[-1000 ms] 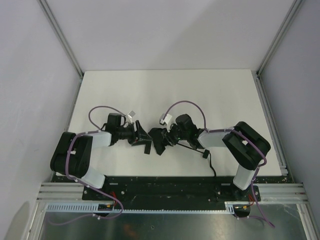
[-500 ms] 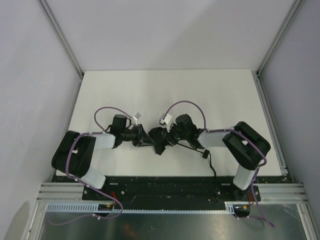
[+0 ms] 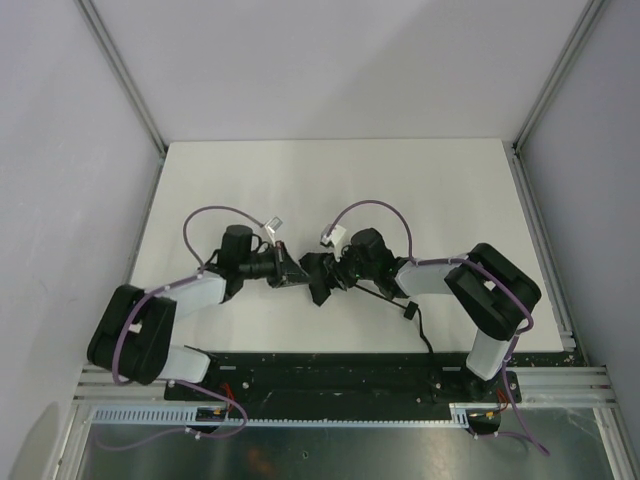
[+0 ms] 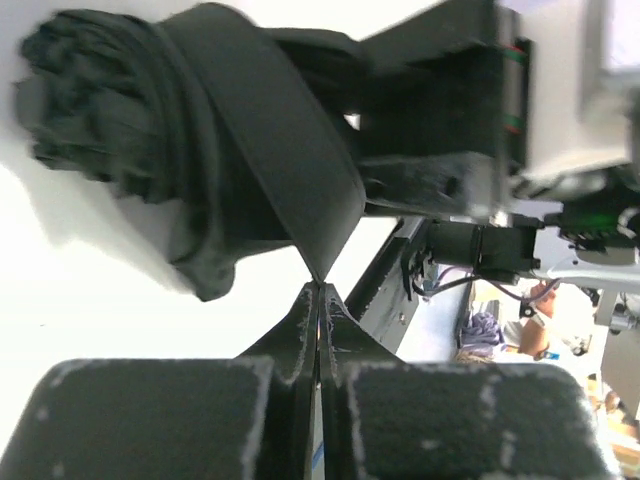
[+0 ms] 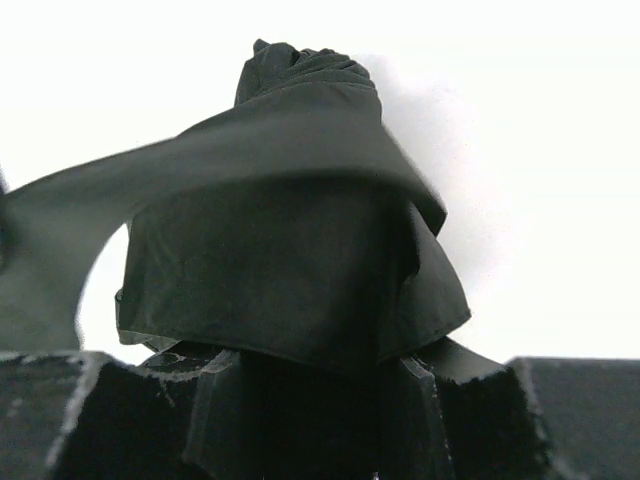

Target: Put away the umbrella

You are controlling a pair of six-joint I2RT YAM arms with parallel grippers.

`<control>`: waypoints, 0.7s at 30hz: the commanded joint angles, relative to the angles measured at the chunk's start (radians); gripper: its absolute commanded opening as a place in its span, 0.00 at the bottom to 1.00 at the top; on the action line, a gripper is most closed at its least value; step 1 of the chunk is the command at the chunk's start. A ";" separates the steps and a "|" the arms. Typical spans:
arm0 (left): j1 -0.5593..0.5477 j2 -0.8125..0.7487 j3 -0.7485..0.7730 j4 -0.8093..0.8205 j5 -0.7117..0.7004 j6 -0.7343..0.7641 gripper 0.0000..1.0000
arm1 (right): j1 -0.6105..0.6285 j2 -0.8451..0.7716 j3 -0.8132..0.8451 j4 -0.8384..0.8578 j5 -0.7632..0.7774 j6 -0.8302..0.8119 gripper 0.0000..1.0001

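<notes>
The umbrella (image 3: 318, 277) is a folded black bundle at the middle of the white table, between the two arms. My right gripper (image 3: 337, 276) is shut on it: in the right wrist view the crumpled fabric (image 5: 290, 260) fills the space between the fingers (image 5: 215, 415). A flat black band (image 4: 270, 150) of the umbrella wraps over the bundle (image 4: 110, 110) and runs out to the left. My left gripper (image 4: 321, 292) is shut on the tip of that band, jaws pressed together. In the top view the left gripper (image 3: 295, 274) touches the bundle's left side.
The white table (image 3: 320, 180) is walled by grey panels with aluminium rails (image 3: 125, 85) on the left and right. A thin black cord (image 3: 422, 330) trails from under the right arm to the black base plate (image 3: 330, 365) at the near edge.
The left arm has stretched right towards the umbrella and its jaws have gone from open to shut on the band. The right arm and the bundle have stayed put.
</notes>
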 commanded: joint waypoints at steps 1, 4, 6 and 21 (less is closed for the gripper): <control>-0.066 -0.089 -0.038 0.021 -0.020 -0.021 0.00 | 0.005 -0.025 0.024 0.062 0.097 0.039 0.00; -0.100 -0.082 -0.084 0.017 -0.054 -0.036 0.00 | 0.005 -0.022 0.024 0.076 0.133 0.038 0.00; -0.106 -0.067 -0.105 0.013 -0.072 -0.039 0.00 | 0.006 -0.023 0.023 0.080 0.131 0.023 0.00; -0.104 -0.156 -0.023 -0.160 -0.206 0.061 0.69 | 0.002 -0.060 0.023 0.034 0.050 -0.027 0.00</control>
